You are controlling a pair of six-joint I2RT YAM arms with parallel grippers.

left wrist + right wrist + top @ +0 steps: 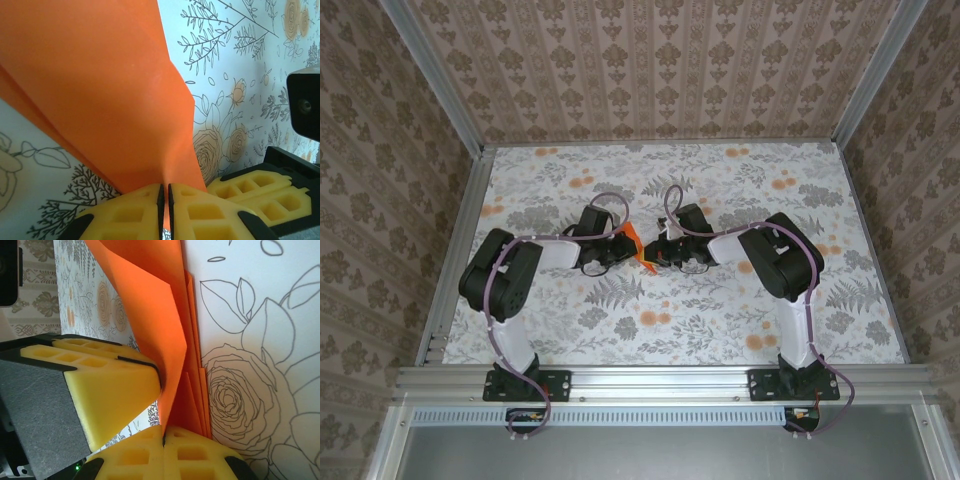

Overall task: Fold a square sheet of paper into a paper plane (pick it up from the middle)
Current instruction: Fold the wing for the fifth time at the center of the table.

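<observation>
— Where's the paper?

— The folded orange sheet of paper (633, 241) stands on edge near the middle of the flowered counter (720, 320), caught between the two claws, which meet nose to nose.

— Both have hold of it?

— Only the right one. In the left wrist view the left claw (165, 200) has its yellow pads (125, 215) almost together, and the sheet (100, 90) runs straight down into the slit between them. The right claw (163, 440) is clamped shut, with the orange edge going into its seam.

— One layer or several?

— Several. In the right wrist view the sheet (155, 305) shows stacked folds lying close to the counter's printed rose (235, 400). I can't tell whether they touch it.

— How close are the claws?

— Just beside each other. The left claw's pad (100, 385) sits against the sheet right by the right claw's tips. From above, the left claw (618, 246) and the right claw (656, 255) flank the orange piece, with both arms bent inward from the near edge.
</observation>
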